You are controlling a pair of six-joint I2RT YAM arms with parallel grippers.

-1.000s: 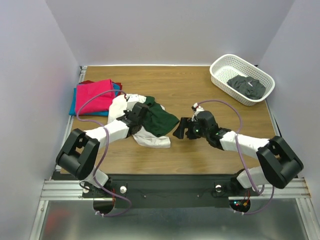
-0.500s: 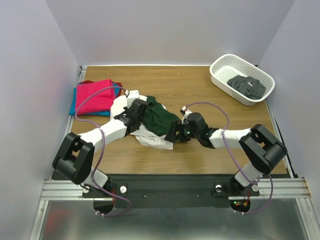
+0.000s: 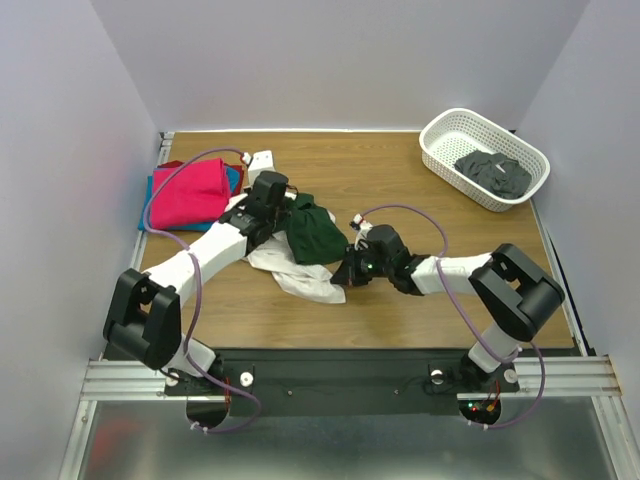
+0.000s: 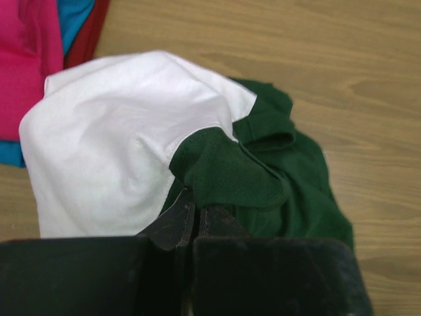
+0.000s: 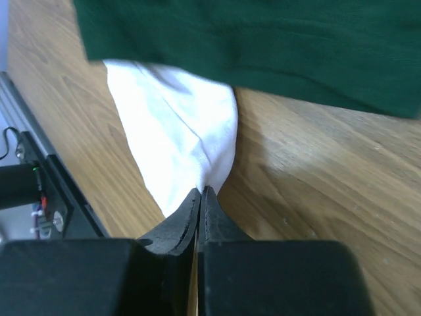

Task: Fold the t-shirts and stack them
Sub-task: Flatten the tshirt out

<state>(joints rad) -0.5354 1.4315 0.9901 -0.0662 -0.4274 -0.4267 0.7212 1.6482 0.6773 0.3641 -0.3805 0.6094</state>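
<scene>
Wood-grain table [image 3: 420,205] is seen from above, w/ both arm bases at its near edge. A white-and-green t-shirt [image 3: 312,238] is bunched left of centre, approx. midway btwn the near & far edges. Its dark green part is piled toward the far side, and white cloth is trailed out toward the near edge.

A folded stack [image 3: 188,192] is placed at the far-left corner: magenta on top, blue & red edges shown beneath. It lies just beside the bunched shirt; whether they touch cannot be told, as the left arm is in the way. A white lattice basket [image 3: 437,160] is set at the far-right corner, w/ a dark grey cloth [image 3: 493,172] inside.

The left gripper [image 3: 283,212] is clenched at the shirt's far-left side. In the wrist view its fingers are pressed together right where green meets white, prob. w/ cloth pinched. The right gripper [image 3: 345,274] is clamped on the white hem at the shirt's near-right tip, low over the wood.
</scene>
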